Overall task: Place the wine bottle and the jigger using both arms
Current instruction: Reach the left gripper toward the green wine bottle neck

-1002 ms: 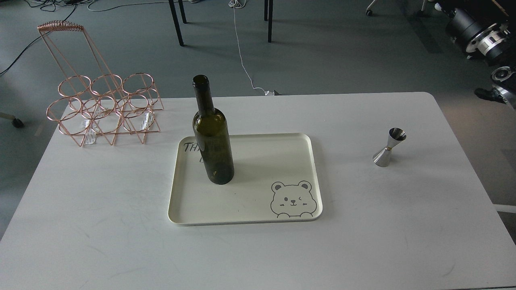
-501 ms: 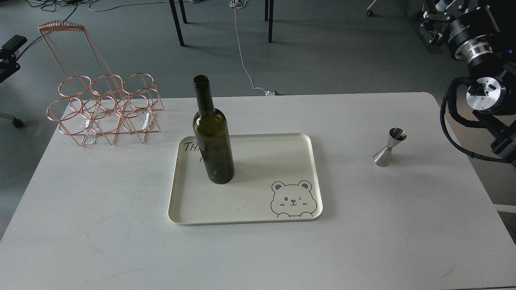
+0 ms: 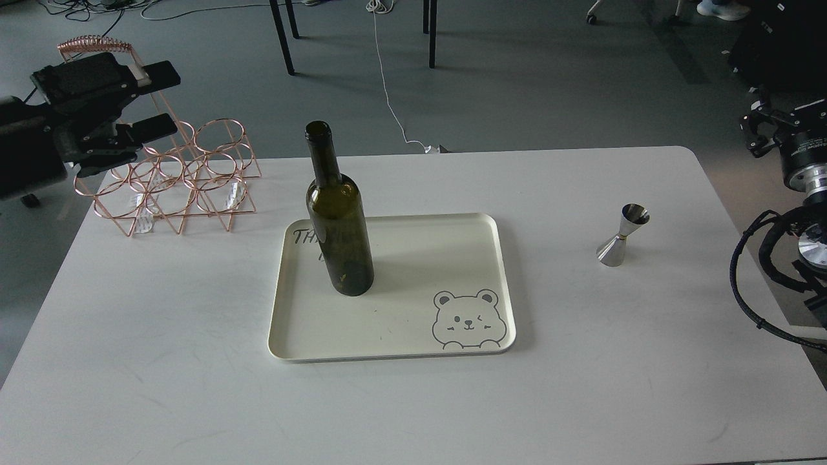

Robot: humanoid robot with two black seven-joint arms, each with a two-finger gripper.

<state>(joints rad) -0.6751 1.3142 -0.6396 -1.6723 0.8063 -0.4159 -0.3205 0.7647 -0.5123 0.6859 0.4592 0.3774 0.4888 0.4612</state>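
Observation:
The wine bottle (image 3: 338, 219), dark olive-green, stands upright on the left half of the cream tray (image 3: 413, 258). The jigger (image 3: 623, 235), small and shiny steel, stands on the white table to the right of the tray. My left gripper (image 3: 165, 98) is at the far left, in front of the copper rack and well left of the bottle; its two fingers are spread apart and hold nothing. Of my right arm (image 3: 801, 194) joints and cables show at the right edge, right of the jigger; its gripper is partly in view at the top right.
A copper wire bottle rack (image 3: 194, 181) stands at the table's back left corner. The tray has a bear drawing (image 3: 466, 320) at its front right. The white table (image 3: 194, 387) ends near the right arm. Chair legs and cables lie on the floor beyond.
My left arm has come in from the left edge to in front of the rack, gripper open. My right arm has shifted lower and further right. Bottle and jigger have not moved.

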